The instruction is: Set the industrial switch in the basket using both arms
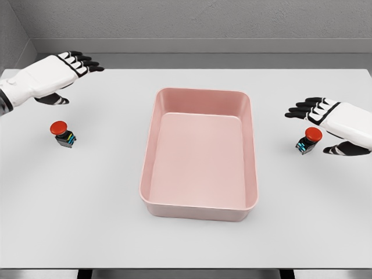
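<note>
Two switches sit on the white tabletop (192, 244), one on each side of the pink basket (174, 206), which lies empty in the middle. The left switch (63, 134), with its red button on a dark base, stands near the left edge, well apart from the basket. The right switch (308, 141) stands near the right edge, upright.

The left hand (61, 70) hovers toward the far left corner, beyond its switch and clearly apart from it, fingers (87, 63) stretched out and loosely spread, holding nothing. The right hand (328, 116) is just beside its switch, on the outer side, fingers extended toward the basket and also holding nothing; whether the thumb touches the base is hard to tell.

The step in hand looks like the reach and grasp. To do it well, each hand should probably come down over its switch and close on the dark base rather than the rounded red cap, which could slip. The left hand has farther to travel, so it should move toward the near edge first. A sideways nudge could topple the small pieces.
</note>
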